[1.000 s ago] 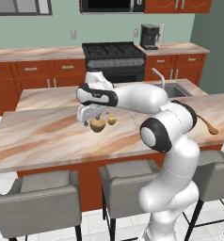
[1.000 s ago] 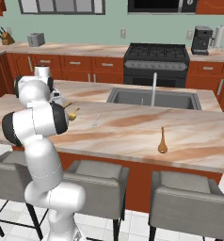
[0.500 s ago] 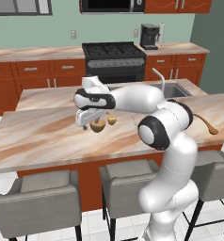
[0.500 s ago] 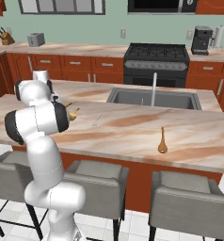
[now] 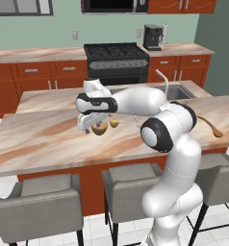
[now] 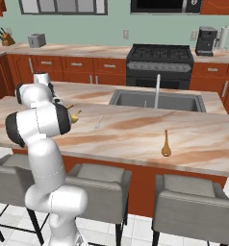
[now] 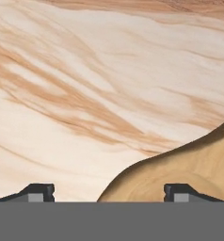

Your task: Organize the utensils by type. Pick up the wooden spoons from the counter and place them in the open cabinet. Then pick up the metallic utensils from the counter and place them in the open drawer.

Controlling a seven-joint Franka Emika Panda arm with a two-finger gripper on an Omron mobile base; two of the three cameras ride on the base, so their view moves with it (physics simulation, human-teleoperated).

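Tan-golden, the round-bowled wooden spoon (image 7: 180,164) lies on the pinkish-tan marble tabletop (image 5: 49,139) with its bowl between the jaws of the white arm's gripper (image 5: 91,126), which has sunk lower over it in the last second. They stand wide but have begun to narrow, holding nothing yet. I judge a grasp is starting. The other wooden spoon (image 6: 166,146) lies well apart.

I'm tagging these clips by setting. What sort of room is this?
A home kitchen, rendered rather than real: a black stove against the wall, a sink set in a marble island counter, and a coffee maker.
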